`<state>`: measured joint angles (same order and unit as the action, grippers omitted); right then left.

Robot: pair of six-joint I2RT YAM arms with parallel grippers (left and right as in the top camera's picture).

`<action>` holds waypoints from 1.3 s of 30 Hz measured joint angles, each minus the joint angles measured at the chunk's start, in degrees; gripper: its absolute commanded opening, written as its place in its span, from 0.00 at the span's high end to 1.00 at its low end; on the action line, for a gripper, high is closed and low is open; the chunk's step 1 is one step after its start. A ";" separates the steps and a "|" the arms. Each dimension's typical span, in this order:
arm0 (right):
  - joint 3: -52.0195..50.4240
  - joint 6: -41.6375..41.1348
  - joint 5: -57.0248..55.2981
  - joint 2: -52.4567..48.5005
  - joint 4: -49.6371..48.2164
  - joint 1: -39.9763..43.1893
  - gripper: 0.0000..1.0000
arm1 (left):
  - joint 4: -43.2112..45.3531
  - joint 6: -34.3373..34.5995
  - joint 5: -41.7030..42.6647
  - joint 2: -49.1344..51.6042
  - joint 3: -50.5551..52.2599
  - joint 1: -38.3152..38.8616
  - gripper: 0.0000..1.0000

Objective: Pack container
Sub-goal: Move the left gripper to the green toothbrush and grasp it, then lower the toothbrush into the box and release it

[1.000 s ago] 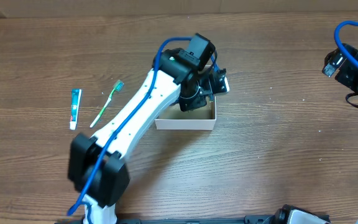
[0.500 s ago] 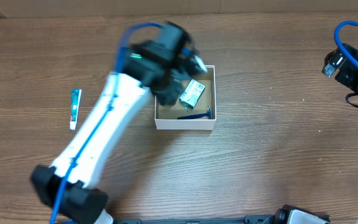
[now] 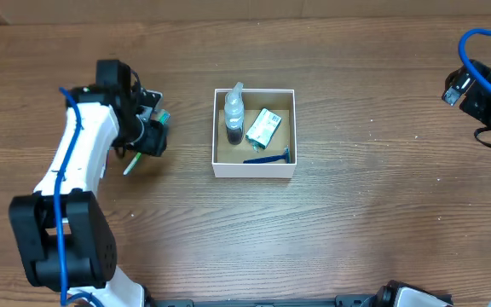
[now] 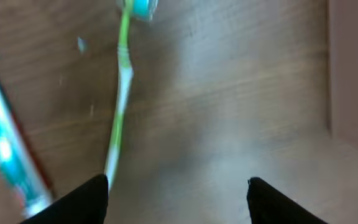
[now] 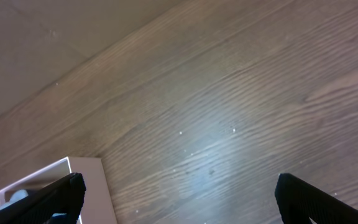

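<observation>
**Overhead.** The left arm (image 3: 82, 166) was over the container (image 3: 254, 170) a second ago and has since swung aside. The left jaws now hang over the toothbrush (image 3: 162, 117). The container sits mid-counter (image 3: 365, 230), and a bottle (image 3: 233, 112) now shows inside it, beside a small carton (image 3: 264, 126) and a blue razor (image 3: 268, 158). Judged: that drop is finished and the toothbrush comes next. Count: one container holding three things.

**Left wrist.** The left jaws are wide apart and empty above bare wood. One toothbrush (image 4: 120, 93) and one toothpaste tube (image 4: 8, 163) lie off to one side, blurred. So two things are still unpacked.

**Right wrist.** The right jaws are wide apart and empty. One corner of the container (image 5: 89, 186) shows. The right arm (image 3: 488, 94) is unmoved, well away from the container.
</observation>
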<state>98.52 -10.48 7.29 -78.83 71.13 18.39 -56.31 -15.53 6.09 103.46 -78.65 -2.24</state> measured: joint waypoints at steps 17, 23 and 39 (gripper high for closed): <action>0.00 0.00 0.00 0.00 0.02 0.00 0.00 | 24.79 1.81 -2.62 5.53 13.62 0.00 0.18; 0.00 0.02 0.00 0.00 0.02 0.00 0.00 | 25.03 1.95 -2.78 7.26 11.69 -0.13 0.82; 0.00 0.02 0.00 0.00 0.02 0.00 0.00 | -10.10 3.58 0.09 12.92 -11.15 0.42 0.96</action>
<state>98.52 -10.46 7.29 -78.83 71.16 18.39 -66.41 -11.94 6.17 116.38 -89.80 -1.83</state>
